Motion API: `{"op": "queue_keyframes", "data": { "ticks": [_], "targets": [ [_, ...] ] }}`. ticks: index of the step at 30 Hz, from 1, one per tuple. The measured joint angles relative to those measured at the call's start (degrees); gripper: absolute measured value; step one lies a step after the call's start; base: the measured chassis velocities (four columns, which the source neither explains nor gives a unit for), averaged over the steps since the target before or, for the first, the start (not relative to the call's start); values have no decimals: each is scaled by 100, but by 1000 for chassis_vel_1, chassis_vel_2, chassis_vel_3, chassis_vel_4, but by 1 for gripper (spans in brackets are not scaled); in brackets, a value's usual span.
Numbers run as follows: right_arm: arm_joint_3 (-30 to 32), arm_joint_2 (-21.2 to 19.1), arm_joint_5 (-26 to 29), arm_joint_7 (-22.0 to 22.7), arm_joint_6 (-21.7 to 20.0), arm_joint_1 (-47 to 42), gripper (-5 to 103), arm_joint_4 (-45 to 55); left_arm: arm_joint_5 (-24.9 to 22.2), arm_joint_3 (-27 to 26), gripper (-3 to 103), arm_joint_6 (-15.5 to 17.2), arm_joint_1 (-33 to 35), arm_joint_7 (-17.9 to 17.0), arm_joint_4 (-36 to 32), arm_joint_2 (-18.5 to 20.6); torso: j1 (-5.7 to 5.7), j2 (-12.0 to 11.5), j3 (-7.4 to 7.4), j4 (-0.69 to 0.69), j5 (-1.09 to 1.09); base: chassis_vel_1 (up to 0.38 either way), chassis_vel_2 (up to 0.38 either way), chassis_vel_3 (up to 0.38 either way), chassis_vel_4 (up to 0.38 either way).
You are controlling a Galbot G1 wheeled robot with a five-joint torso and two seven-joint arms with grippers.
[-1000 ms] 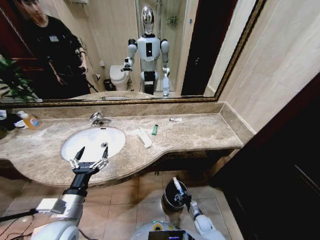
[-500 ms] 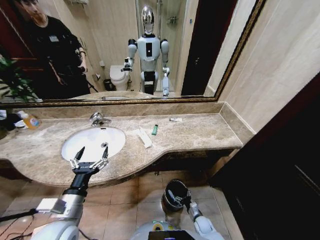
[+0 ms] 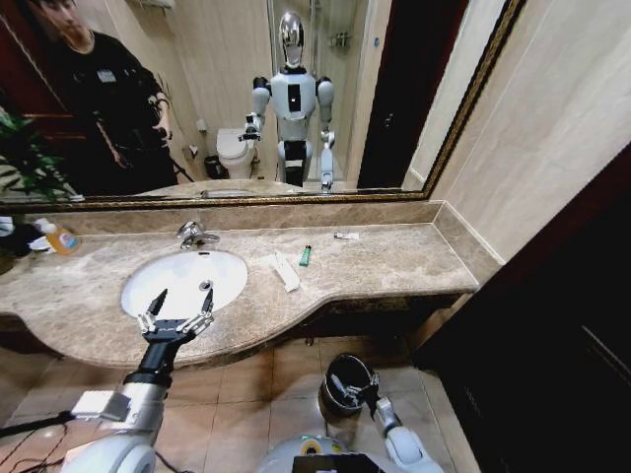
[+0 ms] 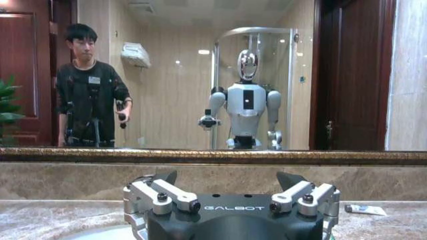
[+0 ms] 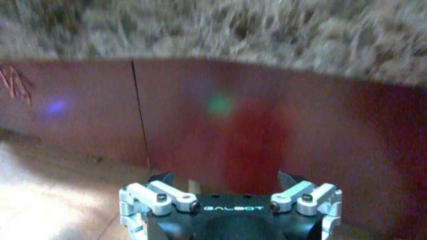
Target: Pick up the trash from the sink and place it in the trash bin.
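The white tube the right end effector [image 3: 367,392] held a second ago has gone into the small round black bin [image 3: 340,375] just below its spread-apart, empty jaws, one piece binned

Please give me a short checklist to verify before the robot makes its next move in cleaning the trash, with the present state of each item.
1. Right gripper empty: ok, fingers open over the bin.
2. Left gripper free: ok, open, holding nothing, at the near edge of the sink.
3. Trash left to collect: not ok, white strip, green stick and small tube lie on the counter.
4. Basin clear of trash: ok, nothing seen inside.
5. Bin upright and open: ok.
6. What the bin holds: the white tube.
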Motion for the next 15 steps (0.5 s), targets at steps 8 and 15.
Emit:
{"op": "queue_keyframes", "data": {
  "ticks": [8,15],
  "targets": [
    [188,-181,318,41,260,-470,100,1168,0,0,100,0,0,0,0,0,0,0,0,0,0,0,0,0,0],
    [220,-285,419,51,178,-818,100,2165,0,0,100,0,0,0,0,0,0,0,0,0,0,0,0,0,0]
  ]
}}
